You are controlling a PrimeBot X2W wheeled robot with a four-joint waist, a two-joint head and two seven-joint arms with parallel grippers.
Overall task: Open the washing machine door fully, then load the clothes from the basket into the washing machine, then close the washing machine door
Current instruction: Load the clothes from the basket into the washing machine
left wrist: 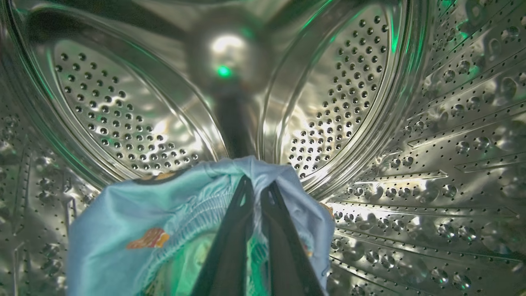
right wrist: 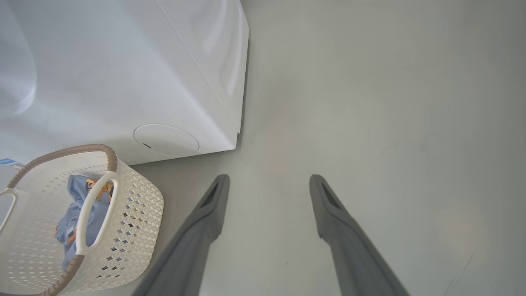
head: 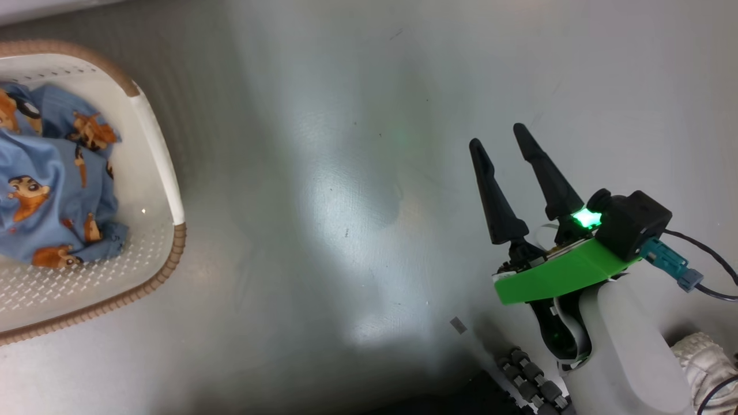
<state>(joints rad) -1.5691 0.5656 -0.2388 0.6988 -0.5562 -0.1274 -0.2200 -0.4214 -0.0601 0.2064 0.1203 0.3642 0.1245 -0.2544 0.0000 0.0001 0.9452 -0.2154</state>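
Left end effector (left wrist: 257, 183) clamps a blue garment (left wrist: 123, 222) inside the washing machine drum (left wrist: 411, 185); right end effector (head: 497, 134) hangs splayed and empty above the floor (head: 346, 173).

No text, brand or number can be read. The blue sticker (right wrist: 7, 162) low on the washing machine (right wrist: 123, 82) front is cut off at the picture's edge, its print too small to make out.
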